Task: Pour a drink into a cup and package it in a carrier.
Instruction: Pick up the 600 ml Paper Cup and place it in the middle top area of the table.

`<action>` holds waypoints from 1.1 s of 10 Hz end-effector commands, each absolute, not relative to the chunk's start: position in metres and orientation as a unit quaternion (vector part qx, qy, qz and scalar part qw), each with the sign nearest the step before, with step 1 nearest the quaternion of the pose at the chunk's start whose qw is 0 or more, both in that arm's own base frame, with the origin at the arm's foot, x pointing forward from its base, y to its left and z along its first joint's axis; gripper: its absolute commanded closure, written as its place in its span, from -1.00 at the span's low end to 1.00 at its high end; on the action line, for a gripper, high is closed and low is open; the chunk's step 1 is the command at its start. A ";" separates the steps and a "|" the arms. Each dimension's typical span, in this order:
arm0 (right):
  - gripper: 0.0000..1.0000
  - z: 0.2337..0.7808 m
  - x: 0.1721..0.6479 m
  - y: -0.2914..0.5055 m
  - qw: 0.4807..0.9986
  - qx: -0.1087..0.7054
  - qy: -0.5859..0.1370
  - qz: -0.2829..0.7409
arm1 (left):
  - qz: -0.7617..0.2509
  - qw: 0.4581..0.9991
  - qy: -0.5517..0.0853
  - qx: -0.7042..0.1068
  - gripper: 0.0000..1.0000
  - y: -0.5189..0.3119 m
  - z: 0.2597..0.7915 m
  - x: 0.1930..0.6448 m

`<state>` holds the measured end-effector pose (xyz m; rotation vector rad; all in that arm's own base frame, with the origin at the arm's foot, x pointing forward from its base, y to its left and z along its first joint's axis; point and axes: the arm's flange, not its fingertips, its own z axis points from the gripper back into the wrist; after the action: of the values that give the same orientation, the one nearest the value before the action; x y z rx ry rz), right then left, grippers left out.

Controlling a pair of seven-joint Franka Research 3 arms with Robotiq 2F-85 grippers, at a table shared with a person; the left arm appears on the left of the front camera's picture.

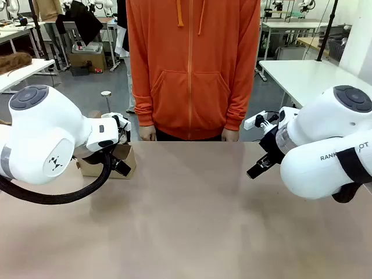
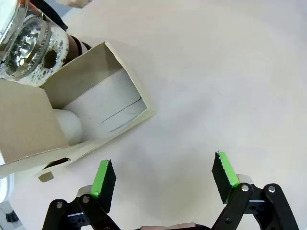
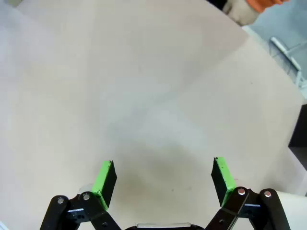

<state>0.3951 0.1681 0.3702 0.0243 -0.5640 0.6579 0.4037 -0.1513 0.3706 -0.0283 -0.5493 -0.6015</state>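
The brown cardboard carrier (image 2: 29, 129) sits on the table ahead and to the left of my open left gripper (image 2: 163, 179). The white cup (image 2: 108, 103) rests inside it, its rounded lidded end (image 2: 71, 127) nearest the camera. Beyond the carrier stands the clear glass press jug (image 2: 24, 43), with foam on its walls and little of the drink showing. In the front view the carrier (image 1: 125, 157) peeks out behind my left arm. Over bare table, my right gripper (image 3: 163, 179) is open and holds nothing; the front view puts it (image 1: 260, 165) at the right.
A person in an orange hoodie (image 1: 192, 64) stands at the far edge, hands (image 1: 147, 133) resting by the table rim. A dark object (image 3: 300, 139) sits at the right border of the right wrist view. The tan tabletop (image 1: 192, 215) spreads between the arms.
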 end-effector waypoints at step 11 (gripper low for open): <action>-1.00 0.452 0.456 0.171 0.914 0.037 -0.250 0.318 | -0.293 0.918 -0.267 -0.014 -1.00 -0.151 0.371 0.404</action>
<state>0.4258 0.1751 0.4154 0.0354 -0.5448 0.6448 0.4038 -0.1513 0.3706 -0.0283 -0.5493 -0.6012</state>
